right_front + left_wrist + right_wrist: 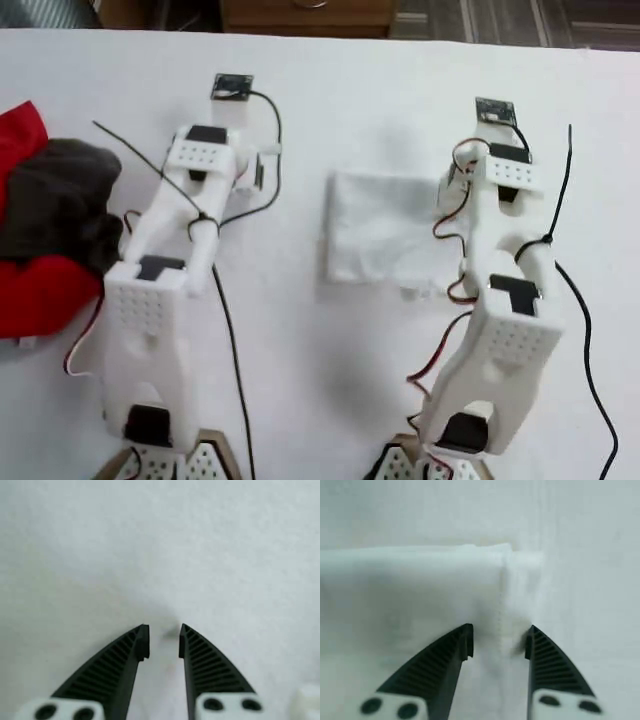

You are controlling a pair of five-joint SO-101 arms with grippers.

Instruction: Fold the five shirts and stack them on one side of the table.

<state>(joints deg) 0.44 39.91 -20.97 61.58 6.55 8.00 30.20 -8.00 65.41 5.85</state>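
A folded white shirt [380, 235] lies flat in the middle of the white table [330, 90]. At the table's left edge a dark grey shirt [60, 205] is heaped on a crumpled red shirt [40, 290]. My right gripper [497, 642] is open, low over the white shirt [410, 590], its fingers straddling a stitched hem at the shirt's right edge. My left gripper [164, 642] is open a little, just above bare table between the heap and the white shirt, with nothing between its fingers.
The left arm [165, 270] and the right arm [500, 290] stretch from the near edge toward the table's middle, with loose black cables [232, 350] trailing beside them. Bare tabletop lies along the far side and at the far right.
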